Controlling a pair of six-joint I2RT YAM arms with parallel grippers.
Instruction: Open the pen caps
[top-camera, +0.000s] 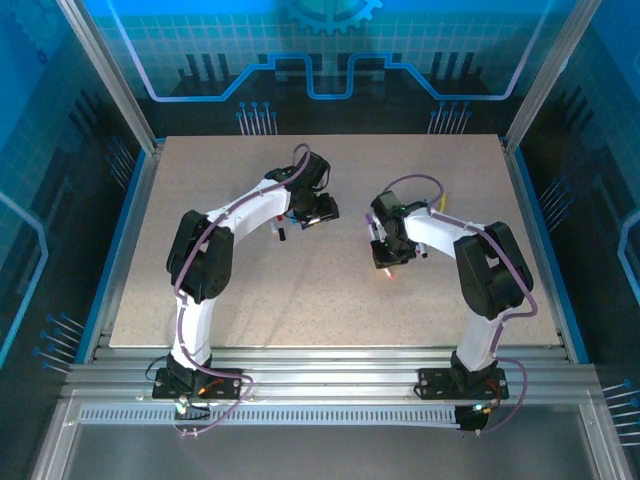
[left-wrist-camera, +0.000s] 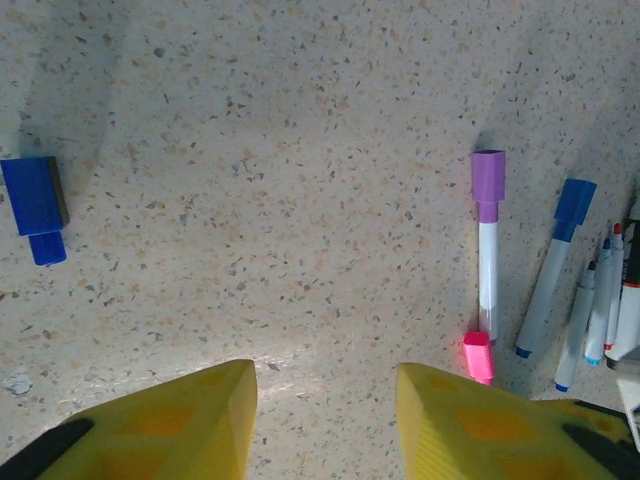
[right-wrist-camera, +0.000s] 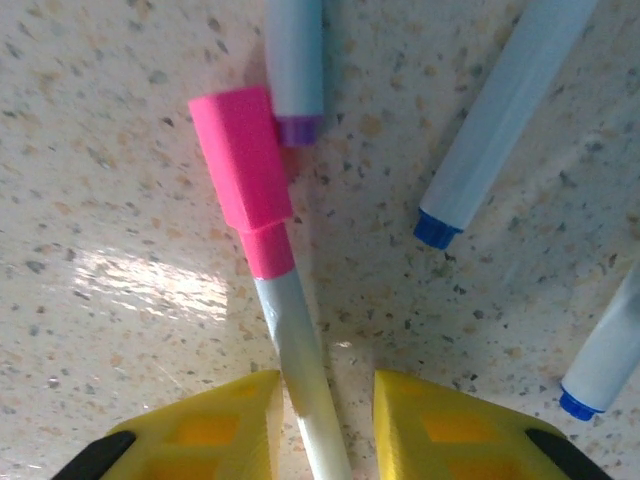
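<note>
Speckled table (top-camera: 300, 300) lies under the left gripper (top-camera: 318, 212) and right gripper (top-camera: 388, 258), both near its middle. At the left wrist we see 2 yellow jaws apart on nothing, a blue cap (left-wrist-camera: 35, 205) lying alone, and a purple cap (left-wrist-camera: 488, 180) on its pen (left-wrist-camera: 487, 270). At the right wrist the jaws flank a white pen (right-wrist-camera: 300, 350) wearing a pink cap (right-wrist-camera: 245, 170); whether they pinch it, we cannot tell.

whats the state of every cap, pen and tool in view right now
pink cap, on its pen
purple cap, on its pen
blue cap at right, on its pen
loose blue cap, off, lying alone
thin pens at right edge, tips bare
left tool, open, empty
right tool, astride the pink pen, grip unclear
</note>
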